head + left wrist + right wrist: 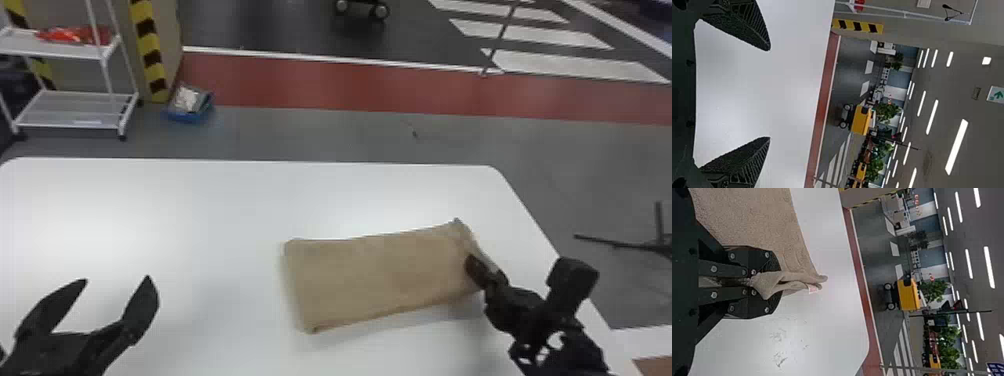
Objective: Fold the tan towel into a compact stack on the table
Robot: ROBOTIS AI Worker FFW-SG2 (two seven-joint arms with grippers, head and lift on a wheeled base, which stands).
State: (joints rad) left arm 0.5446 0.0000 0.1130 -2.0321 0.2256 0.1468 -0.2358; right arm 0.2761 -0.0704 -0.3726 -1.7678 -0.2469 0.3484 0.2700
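- Towel (380, 275): on R half of table (150, 210), folded to a flat oblong, R end nr table's R edge.
- R gripper (475, 270): at table's R side, closed on towel's R end, cloth bunched btwn fingers; small tag (813, 289) pokes out there.
- L gripper (117, 279): over table's near L part, fingers spread wide, well apart from towel.
- Rack (60, 49): on floor past table's far L.
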